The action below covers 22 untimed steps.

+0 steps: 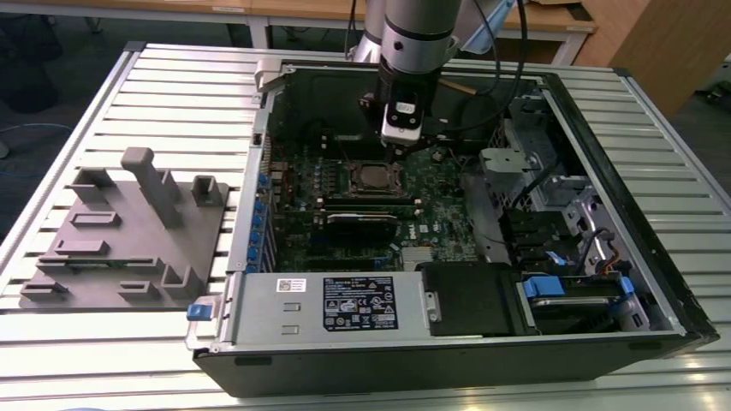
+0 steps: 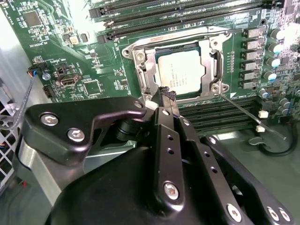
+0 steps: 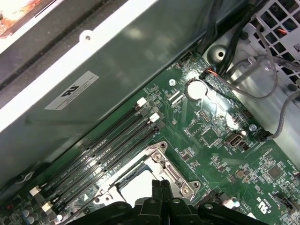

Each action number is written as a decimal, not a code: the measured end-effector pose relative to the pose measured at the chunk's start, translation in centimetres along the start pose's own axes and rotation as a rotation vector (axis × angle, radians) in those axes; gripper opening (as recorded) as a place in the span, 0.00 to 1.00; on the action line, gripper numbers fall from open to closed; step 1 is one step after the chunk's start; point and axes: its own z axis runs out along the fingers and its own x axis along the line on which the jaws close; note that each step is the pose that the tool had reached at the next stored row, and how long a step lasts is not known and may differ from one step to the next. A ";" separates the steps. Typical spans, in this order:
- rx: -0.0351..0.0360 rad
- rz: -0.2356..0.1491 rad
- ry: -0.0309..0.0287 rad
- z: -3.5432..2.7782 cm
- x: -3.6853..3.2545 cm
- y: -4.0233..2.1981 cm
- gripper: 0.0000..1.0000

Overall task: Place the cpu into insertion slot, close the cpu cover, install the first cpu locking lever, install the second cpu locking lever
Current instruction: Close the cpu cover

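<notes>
— Farthest toward the exterior view's left?
— Grey fixture plate [image 1: 115,240] on the slatted table [image 1: 68,342], well apart from the gripper [image 1: 396,154]. Then the open computer case [image 1: 457,360], with the gripper reaching down inside.
— Holding anything?
— Nothing. Fingers [image 2: 164,136] pressed shut against each other in both wrist views, tips just beside the insertion slot [image 2: 132,50].
— And the cpu [image 2: 180,70]?
— Seated in that slot, just beyond the tips, with the cpu cover [image 2: 151,75] flat around it. Near the tips too, a thin metal lever [image 2: 248,115], slanting away from the slot's corner.
</notes>
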 end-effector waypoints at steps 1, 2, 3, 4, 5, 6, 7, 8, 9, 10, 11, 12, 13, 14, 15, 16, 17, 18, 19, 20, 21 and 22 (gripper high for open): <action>0.0002 -0.007 0.0003 0.00 0.00 0.00 0.11; 0.0004 -0.014 0.0006 0.00 0.00 0.00 0.11; 0.0007 -0.021 0.0009 0.00 0.00 0.00 0.11; 0.0009 -0.028 0.0011 0.00 0.00 0.00 0.11; 0.0010 -0.033 0.0013 0.00 0.00 0.00 0.11; 0.0011 -0.034 0.0014 0.00 0.00 0.00 0.11; 0.0012 -0.034 0.0014 0.00 0.00 0.00 0.11; 0.0011 -0.034 0.0014 0.00 0.00 0.00 0.11; 0.0011 -0.034 0.0014 0.00 0.00 0.00 0.11; 0.0011 -0.034 0.0014 0.00 0.00 0.00 0.11; 0.0011 -0.034 0.0014 0.00 0.00 0.00 0.11; 0.0011 -0.034 0.0014 0.00 0.00 0.00 0.11; 0.0011 -0.034 0.0014 0.00 0.00 0.00 0.11; 0.0011 -0.034 0.0014 0.00 0.00 0.00 0.11; 0.0011 -0.034 0.0014 0.00 0.00 0.00 0.11; 0.0011 -0.034 0.0014 0.00 0.00 0.00 0.11; 0.0011 -0.035 0.0014 0.00 0.00 0.00 0.11; 0.0011 -0.035 0.0014 0.00 0.00 0.00 0.11; 0.0012 -0.036 0.0015 0.00 0.00 0.00 0.11; 0.0012 -0.038 0.0015 0.00 0.00 0.00 0.11; 0.0013 -0.041 0.0017 0.00 0.00 0.00 0.11; 0.0014 -0.044 0.0018 0.00 0.00 0.00 0.11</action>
